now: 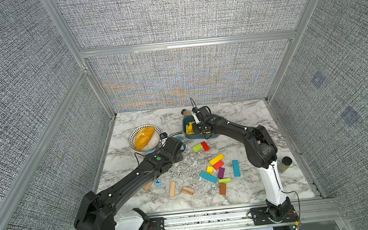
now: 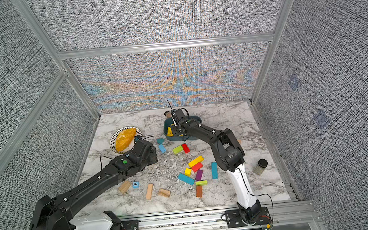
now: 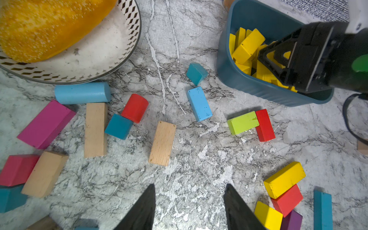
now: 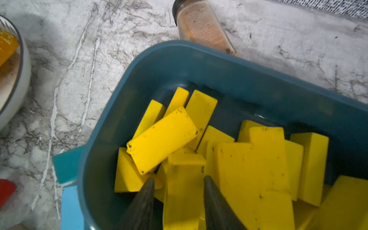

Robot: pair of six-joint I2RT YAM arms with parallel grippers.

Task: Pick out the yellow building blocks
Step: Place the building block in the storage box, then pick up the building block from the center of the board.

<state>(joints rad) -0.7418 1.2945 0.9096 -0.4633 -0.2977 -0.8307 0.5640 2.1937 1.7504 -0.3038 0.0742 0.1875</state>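
Several yellow building blocks point(image 4: 162, 143) lie heaped in a teal bin point(image 4: 179, 63) at the back of the table point(image 1: 188, 120). My right gripper point(image 4: 179, 178) hangs inside the bin, open. A yellow block point(image 4: 185, 191) lies between its fingers, with a dark gap on one side. On the marble a long yellow bar point(image 1: 216, 159) point(image 3: 283, 179) and a short yellow block point(image 1: 209, 169) point(image 3: 267, 216) lie among other colours. My left gripper point(image 3: 190, 186) is open over bare marble, holding nothing, with those two yellow blocks off to one side.
A patterned bowl point(image 1: 132, 134) holding a bread roll stands left of the bin. A spice jar point(image 4: 203, 25) lies behind the bin, and a dark-lidded jar point(image 1: 285, 163) stands at the right. Lime-green point(image 1: 197, 147), red point(image 1: 205, 146), teal point(image 1: 236, 168) and plain wood point(image 1: 172, 189) blocks are scattered about.
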